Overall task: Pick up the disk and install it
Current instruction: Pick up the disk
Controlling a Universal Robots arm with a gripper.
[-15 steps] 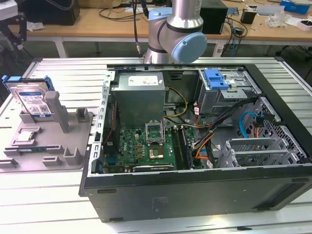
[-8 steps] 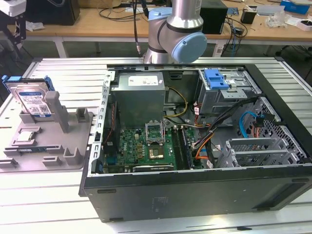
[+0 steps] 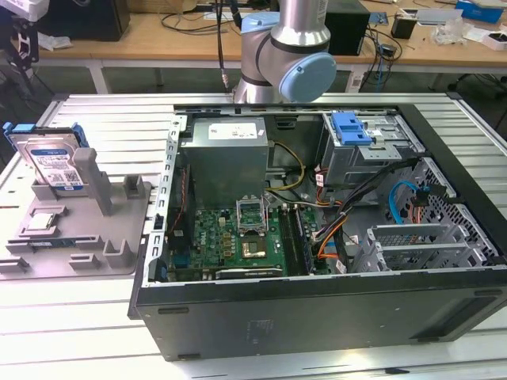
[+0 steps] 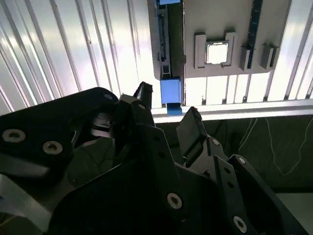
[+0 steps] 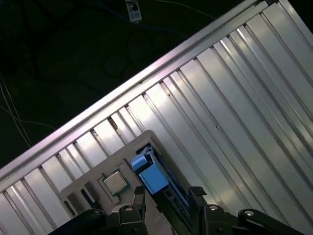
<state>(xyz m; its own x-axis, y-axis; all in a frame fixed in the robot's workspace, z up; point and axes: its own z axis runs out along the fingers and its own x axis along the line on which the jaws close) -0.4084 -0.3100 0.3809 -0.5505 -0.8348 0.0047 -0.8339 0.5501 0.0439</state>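
Open computer case (image 3: 317, 237) fills the centre and right of the exterior view, lying on a slatted metal table (image 3: 103, 119). At upper left, the disk (image 3: 54, 162) stands on edge in a grey holder (image 3: 79, 229). In the second wrist view, the gripper (image 4: 167, 111) hangs over the disk's blue rail, claw part open.

The flat silver-metal disk (image 3: 52, 161) has a blue-banded white label and blue rails; the moulded plastic holder (image 3: 83, 237) is grey, the ridged metal desk (image 3: 107, 119) silvery.
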